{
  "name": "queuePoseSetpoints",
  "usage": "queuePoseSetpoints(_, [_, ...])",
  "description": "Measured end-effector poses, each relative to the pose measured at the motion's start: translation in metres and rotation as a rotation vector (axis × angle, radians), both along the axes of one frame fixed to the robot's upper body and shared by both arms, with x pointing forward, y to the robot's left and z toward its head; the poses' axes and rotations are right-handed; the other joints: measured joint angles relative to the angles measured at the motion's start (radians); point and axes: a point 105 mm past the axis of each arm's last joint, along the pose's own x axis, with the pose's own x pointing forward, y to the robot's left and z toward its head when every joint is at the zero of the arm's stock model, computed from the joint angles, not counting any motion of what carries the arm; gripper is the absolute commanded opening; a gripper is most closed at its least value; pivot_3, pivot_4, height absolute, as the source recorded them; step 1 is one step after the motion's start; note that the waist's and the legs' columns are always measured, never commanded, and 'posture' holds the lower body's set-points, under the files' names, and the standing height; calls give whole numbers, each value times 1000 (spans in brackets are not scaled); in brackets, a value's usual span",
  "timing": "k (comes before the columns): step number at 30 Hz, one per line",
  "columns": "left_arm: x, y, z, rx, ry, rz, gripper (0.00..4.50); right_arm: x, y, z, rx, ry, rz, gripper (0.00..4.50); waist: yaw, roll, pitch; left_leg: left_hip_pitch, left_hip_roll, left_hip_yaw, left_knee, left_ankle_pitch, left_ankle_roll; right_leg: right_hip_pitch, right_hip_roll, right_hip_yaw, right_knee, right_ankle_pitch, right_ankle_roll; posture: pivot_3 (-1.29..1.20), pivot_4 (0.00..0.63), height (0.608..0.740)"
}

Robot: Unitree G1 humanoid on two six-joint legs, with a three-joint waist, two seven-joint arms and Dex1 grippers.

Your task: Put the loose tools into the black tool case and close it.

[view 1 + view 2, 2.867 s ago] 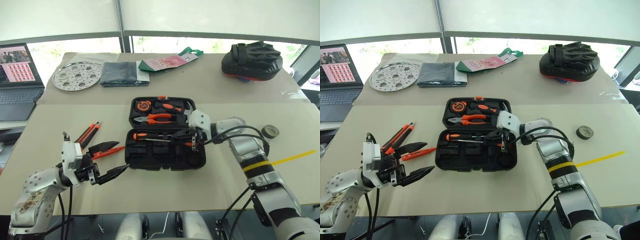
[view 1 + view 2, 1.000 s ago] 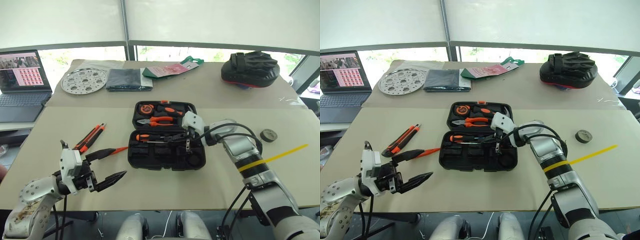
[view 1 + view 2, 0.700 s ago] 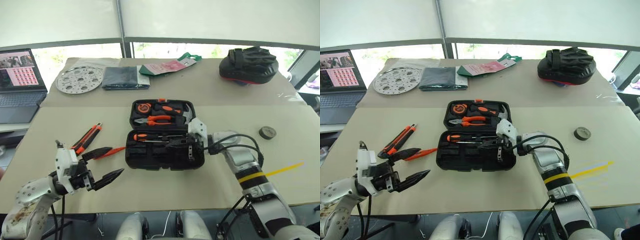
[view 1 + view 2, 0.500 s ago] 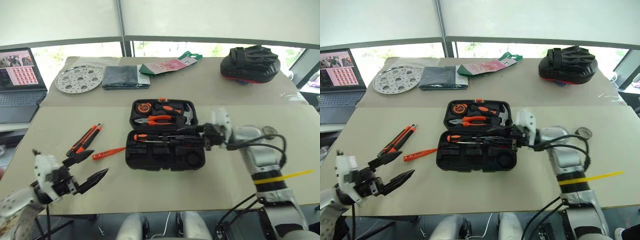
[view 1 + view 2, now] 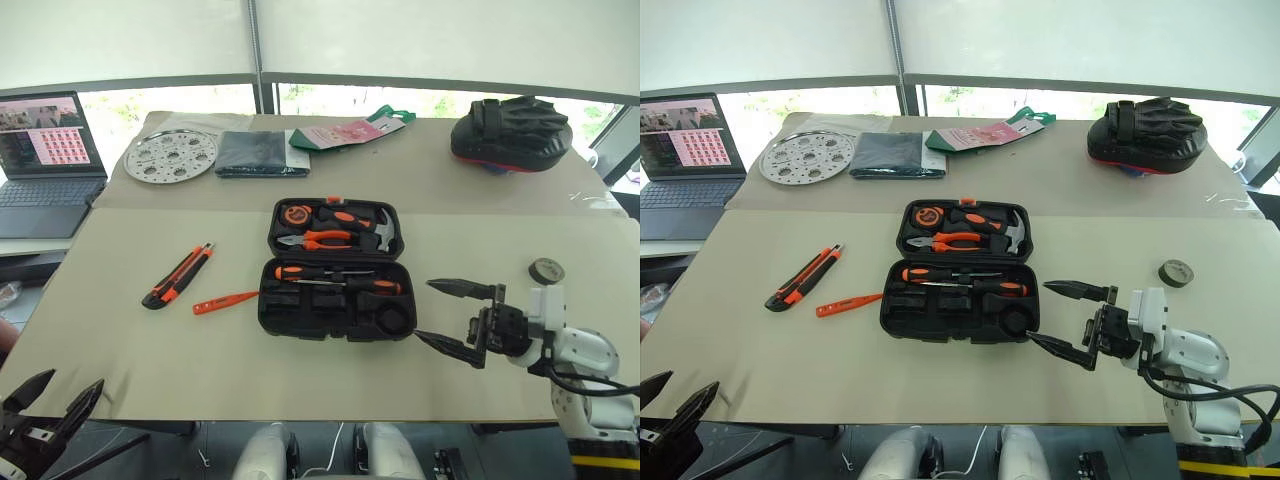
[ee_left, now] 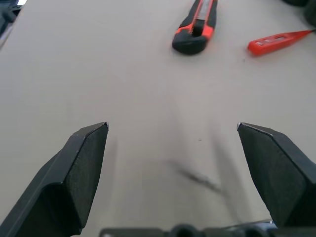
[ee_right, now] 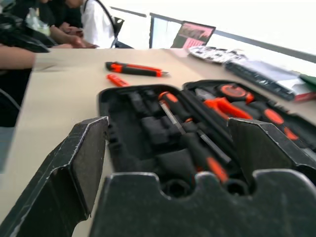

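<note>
The right gripper [image 5: 458,318] hangs just off the open case's near right corner with its two black fingers spread wide and nothing between them, pointing across at the black tool case [image 5: 335,285], so I'd judge one tool has just been seated and the robot is between pickups. In the case, the lower tray holds two long screwdrivers [image 5: 338,279] lying side by side along its far edge, with empty moulded slots and a round well nearer the claw; the lid half beyond carries pliers [image 5: 318,239], a hammer [image 5: 378,228] and a round tape measure [image 5: 291,213]. Well away on the far side of the case from that claw lie the utility knife [image 5: 180,275] and, a little nearer the case, the small orange screwdriver [image 5: 226,302], both flat on the table. The small black tape roll [image 5: 546,270] sits behind the right claw, closer to it than anything else still loose. The left gripper [image 5: 45,405] is down at the table's near edge, also spread wide and empty, with the knife and orange screwdriver ahead of it. The next move, I think, calls for either claw to drop over its nearest loose piece; the lid stays open until all three are in.
</note>
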Motion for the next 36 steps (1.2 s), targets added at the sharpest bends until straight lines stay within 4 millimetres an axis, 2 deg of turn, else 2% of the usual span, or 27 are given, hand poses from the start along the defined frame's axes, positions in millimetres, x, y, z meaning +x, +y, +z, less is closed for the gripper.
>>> queuePoseSetpoints(4, [29,-15,25,17,-22,-176,4500,0,5,14,29,-38,-7,4455,5,0,0,0,0,0,0,1,-1,0,1,-1,0,0,0,0,150,740])
queuePoseSetpoints(8, [89,-64,49,133,47,-499,4500,0,19,29,23,-67,28,4455,18,1,1,1,-1,0,1,3,-4,3,5,-4,1,4,5,0,150,740])
queuePoseSetpoints(10, [110,-85,53,178,71,-593,4500,0,24,33,20,-74,39,4455,10,1,1,3,-2,0,1,5,-9,5,6,-2,0,4,6,0,150,740])
queuePoseSetpoints(13, [133,-104,42,191,129,-665,4500,2,26,30,22,-46,37,4455,-7,2,2,3,0,2,1,5,-11,5,11,0,0,4,6,0,150,740])
queuePoseSetpoints(16, [147,-117,25,213,222,-726,4500,4,28,32,23,-44,27,4455,-15,2,2,3,1,3,-1,5,-14,5,16,0,1,4,6,0,150,740])
queuePoseSetpoints(20, [160,-119,3,235,300,-729,4500,2,29,35,16,-53,18,4455,-13,2,2,3,1,3,-2,5,-14,4,17,1,0,2,7,0,150,740])
queuePoseSetpoints(22, [166,-121,2,242,297,-731,4500,0,29,35,15,-51,11,4455,-8,1,2,4,1,4,-2,5,-14,4,16,2,0,1,8,0,150,740])
queuePoseSetpoints(26, [167,-122,0,260,296,-760,3353,-2,29,33,16,-43,-1,4500,-1,1,2,5,1,5,-2,4,-13,4,15,4,0,1,8,0,150,740])
queuePoseSetpoints(29, [163,-122,-1,255,303,-788,2302,-4,28,30,16,-28,-17,4500,0,1,2,5,1,5,-2,4,-13,4,14,4,0,1,8,0,150,740])
queuePoseSetpoints(30, [163,-122,-2,252,306,-794,1758,-3,27,30,15,-28,-20,4500,0,1,2,5,1,5,-1,4,-13,4,14,4,0,1,8,0,150,740])
queuePoseSetpoints(32, [160,-120,-3,251,309,-807,1040,-4,26,29,10,-26,-25,4500,-2,2,2,5,1,5,-1,4,-13,4,14,4,0,1,8,0,150,740])
queuePoseSetpoints(34, [158,-119,-3,248,307,-813,469,-4,25,29,5,-24,-28,4500,-2,1,2,5,1,5,-1,4,-13,4,14,4,0,1,8,0,150,740])
queuePoseSetpoints(36, [153,-116,-4,251,303,-831,464,-4,25,29,5,-24,-28,4500,-5,1,2,5,1,5,-1,4,-13,4,14,4,0,1,8,0,150,740])
